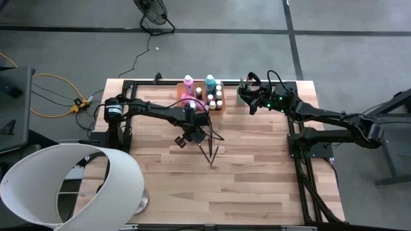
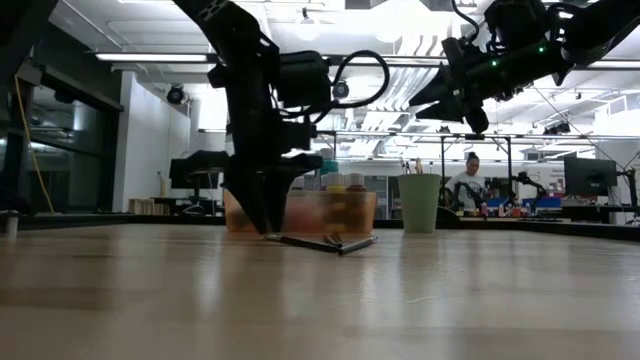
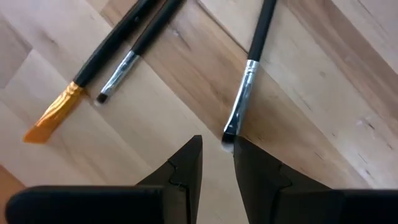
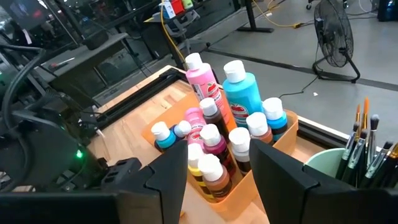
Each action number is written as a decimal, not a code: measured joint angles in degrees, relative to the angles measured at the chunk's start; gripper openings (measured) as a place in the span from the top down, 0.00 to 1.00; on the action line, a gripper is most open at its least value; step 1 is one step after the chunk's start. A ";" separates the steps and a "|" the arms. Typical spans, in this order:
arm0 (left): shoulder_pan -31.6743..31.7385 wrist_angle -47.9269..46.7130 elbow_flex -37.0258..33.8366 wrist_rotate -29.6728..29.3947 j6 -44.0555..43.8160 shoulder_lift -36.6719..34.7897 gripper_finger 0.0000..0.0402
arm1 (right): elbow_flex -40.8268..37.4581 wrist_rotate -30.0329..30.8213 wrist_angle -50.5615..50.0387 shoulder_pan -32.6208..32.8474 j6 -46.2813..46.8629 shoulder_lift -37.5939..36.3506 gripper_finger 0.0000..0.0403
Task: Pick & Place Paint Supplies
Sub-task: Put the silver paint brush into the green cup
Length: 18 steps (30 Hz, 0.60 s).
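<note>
Left gripper (image 3: 217,158) low over paintbrush (image 3: 244,93).

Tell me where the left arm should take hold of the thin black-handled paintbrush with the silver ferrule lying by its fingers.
Grip the thin black-handled paintbrush across its black handle above the silver ferrule, coming straight down. It lies flat on the wooden table, its handle end meeting a neighbouring brush's handle, and the left gripper hovers open at its bristle tip.

1. I work in a big lab or workshop.
2. My wooden table (image 1: 244,186) stands on a grey concrete floor (image 1: 359,58).
3. Long ceiling lights (image 2: 160,57) shine above.
4. Desks with screens (image 2: 587,176) stand far back, and a person (image 2: 468,180) sits there.
</note>
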 joint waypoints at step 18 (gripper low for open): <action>0.00 -0.09 0.00 2.29 2.29 0.06 0.78 | 0.00 0.00 0.01 0.00 0.04 0.02 0.59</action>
